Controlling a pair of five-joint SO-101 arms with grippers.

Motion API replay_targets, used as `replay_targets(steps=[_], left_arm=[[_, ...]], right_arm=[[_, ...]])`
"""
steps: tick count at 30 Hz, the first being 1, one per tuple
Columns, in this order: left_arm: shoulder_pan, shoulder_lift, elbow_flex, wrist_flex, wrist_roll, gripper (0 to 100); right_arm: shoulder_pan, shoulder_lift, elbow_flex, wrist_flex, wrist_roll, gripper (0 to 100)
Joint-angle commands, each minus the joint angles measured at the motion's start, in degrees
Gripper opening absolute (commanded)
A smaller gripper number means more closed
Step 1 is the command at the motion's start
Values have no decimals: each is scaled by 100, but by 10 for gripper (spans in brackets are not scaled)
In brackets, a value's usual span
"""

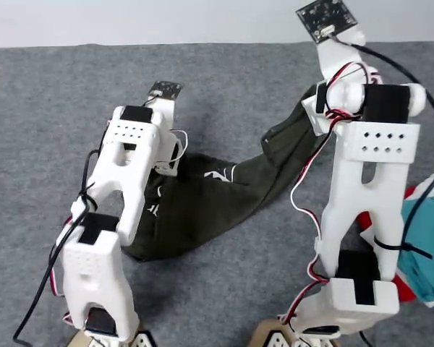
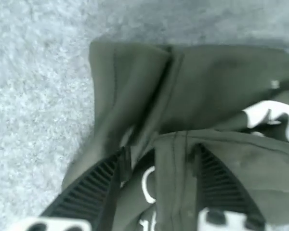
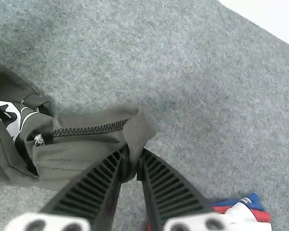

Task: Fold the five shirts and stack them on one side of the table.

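Lower right, high view: colourful clothes (image 1: 430, 238), folded or not we couldn't tell. Mid-frame the dark green shirt (image 1: 202, 206) sprawled unfolded on the table (image 1: 58, 108), left gripper (image 2: 159, 183) part open around a fold, right gripper (image 3: 133, 156) pinching its edge, upper right. No fold done; we judged it early.

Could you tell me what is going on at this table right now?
The right arm holds one dark green shirt on the grey table. The left gripper is part open around a fold at one end, the right gripper pinches an edge at the other, and the cloth stretches between them, not yet folded. Other shirts lie beside the right arm.
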Motion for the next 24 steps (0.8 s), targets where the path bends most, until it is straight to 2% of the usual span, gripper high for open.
replay_targets(steps=[1, 9, 18, 24], left_arm=[[-132, 167, -189, 70, -132, 214], [-105, 378, -189, 70, -220, 213], [325, 431, -224, -18, -229, 213], [378, 440, -215, -176, -220, 213]], right_arm=[[22, -171, -35, 127, -18, 10], [-4, -127, -35, 277, -18, 10], [-13, -127, -35, 224, -44, 10], [-13, -127, -35, 242, -44, 10]])
